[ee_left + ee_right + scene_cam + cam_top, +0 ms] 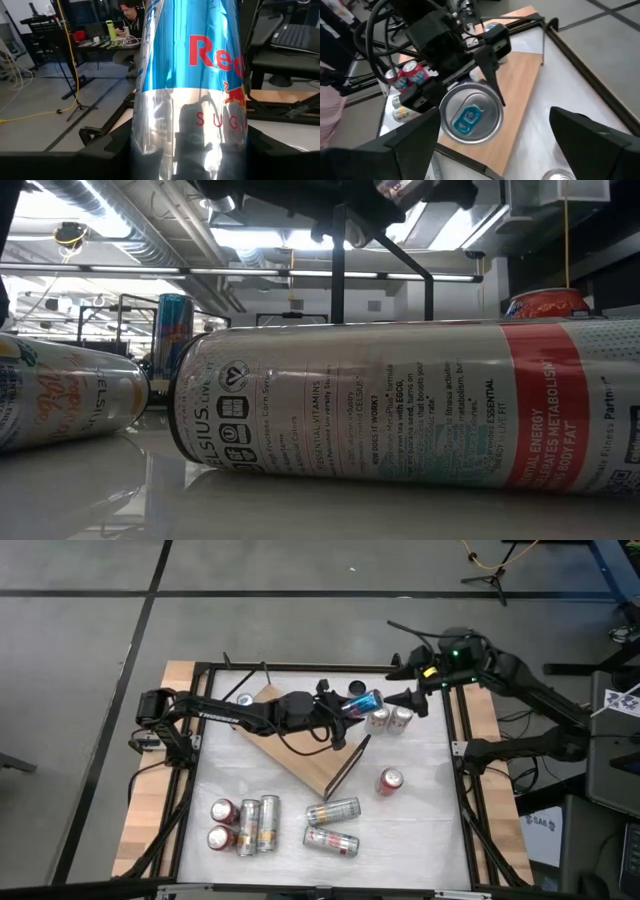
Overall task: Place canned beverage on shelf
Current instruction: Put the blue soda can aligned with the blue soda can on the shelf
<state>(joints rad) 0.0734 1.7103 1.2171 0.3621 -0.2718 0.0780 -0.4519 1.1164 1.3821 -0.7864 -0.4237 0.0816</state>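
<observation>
Blue-and-silver beverage can in transit beside the shelf; placement pending.

Nearest, on the white table [420,830]: loose silver and red cans [333,811] lying unshelved. Mid-table: light-brown wooden board shelf on a thin black frame [300,755], one can [245,700] at its far corner. Past the shelf's right edge, in the air: left claw [352,712] clamped on the blue-and-silver can [364,701], held horizontal, not yet set down. Just beyond: right claw [405,698] spread wide, empty, facing the can's lid. Remaining: upright release, then the loose cans.

The blue-and-silver can [364,701] lies tipped on its side in the air, past the right edge of the shelf [300,745], a light-brown board on a thin black frame, set diagonally on the table.
</observation>
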